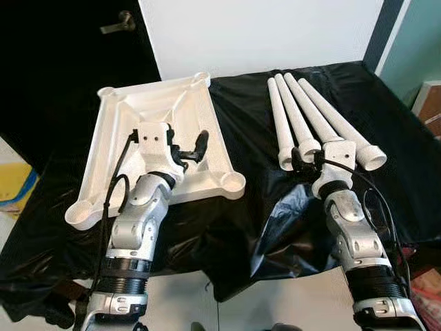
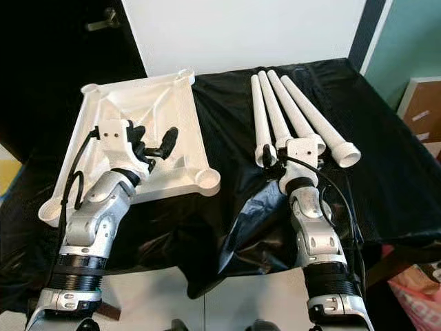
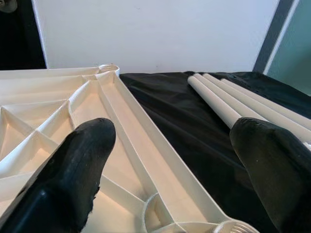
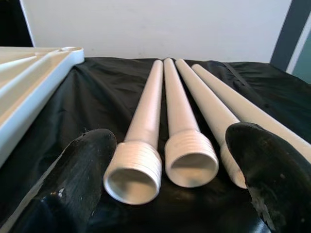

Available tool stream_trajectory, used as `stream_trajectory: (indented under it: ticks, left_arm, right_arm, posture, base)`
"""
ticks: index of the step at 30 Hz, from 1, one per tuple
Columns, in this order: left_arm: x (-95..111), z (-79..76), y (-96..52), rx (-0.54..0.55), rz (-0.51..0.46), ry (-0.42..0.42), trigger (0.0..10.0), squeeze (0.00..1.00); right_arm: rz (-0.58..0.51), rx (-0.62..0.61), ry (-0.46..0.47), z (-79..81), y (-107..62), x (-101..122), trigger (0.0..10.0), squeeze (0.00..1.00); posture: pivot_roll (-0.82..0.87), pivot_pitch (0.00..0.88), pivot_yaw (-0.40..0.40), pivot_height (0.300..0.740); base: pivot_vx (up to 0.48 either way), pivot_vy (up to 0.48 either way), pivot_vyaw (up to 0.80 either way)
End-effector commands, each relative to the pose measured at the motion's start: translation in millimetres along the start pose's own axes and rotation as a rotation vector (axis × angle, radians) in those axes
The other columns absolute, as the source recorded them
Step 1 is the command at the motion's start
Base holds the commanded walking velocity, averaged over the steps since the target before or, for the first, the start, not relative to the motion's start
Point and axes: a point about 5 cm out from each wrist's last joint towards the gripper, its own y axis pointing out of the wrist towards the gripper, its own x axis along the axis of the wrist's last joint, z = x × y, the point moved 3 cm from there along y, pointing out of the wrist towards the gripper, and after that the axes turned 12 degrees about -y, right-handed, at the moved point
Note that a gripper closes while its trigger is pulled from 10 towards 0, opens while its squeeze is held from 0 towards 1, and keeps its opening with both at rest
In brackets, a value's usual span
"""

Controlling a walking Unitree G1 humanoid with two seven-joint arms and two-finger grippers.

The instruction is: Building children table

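Tabletop: white tabletop (image 1: 186,117) upside down, left on the black-draped worktop (image 1: 248,124).
Legs: four white legs (image 1: 310,117) side by side, right; long axes run near-to-far, threaded ends nearest.
Right gripper (image 4: 170,179): open, straddling the near leg ends; nearer arm.
Left gripper (image 1: 189,152): open above tabletop's near right edge.

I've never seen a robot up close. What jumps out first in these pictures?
The big white ribbed plastic tabletop, lying upside down on the black sheet at the robot's left, with the open left end effector above it. To the right lie four white plastic table legs side by side, and the open right end effector sits at their threaded ends.
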Motion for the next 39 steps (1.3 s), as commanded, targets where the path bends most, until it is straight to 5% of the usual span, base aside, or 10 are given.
stream_trajectory:
  ticks: [1,22,27,39]
  left_arm:
    - [-3.7,3.6,0.3,0.011,0.025,0.013,10.0,0.00]
    - [-3.8,-2.4,2.0,-0.026,0.040,0.003,10.0,0.00]
    - [2.6,-51.9,1.6,-0.260,0.058,0.004,10.0,0.00]
    - [5.2,-76.2,-2.1,-0.327,0.061,-0.002,10.0,0.00]
  right_arm:
    - [-0.006,-0.004,0.007,0.8,-2.7,-0.7,10.0,0.00]
    - [-0.003,-0.011,0.016,0.7,1.8,-1.7,10.0,0.00]
    - [0.021,0.003,0.041,7.0,30.1,4.5,10.0,0.00]
    - [0.061,0.064,0.068,23.3,60.9,14.7,10.0,0.00]
  posture:
    - [-0.22,0.081,0.059,0.740]
    - [-0.21,0.083,0.061,0.740]
    - [-0.19,0.133,0.051,0.740]
    - [-0.13,0.205,0.023,0.740]
  base:
    - [0.000,0.000,0.00]
    - [0.000,0.000,0.00]
    - [0.000,0.000,0.00]
    - [0.000,0.000,0.00]
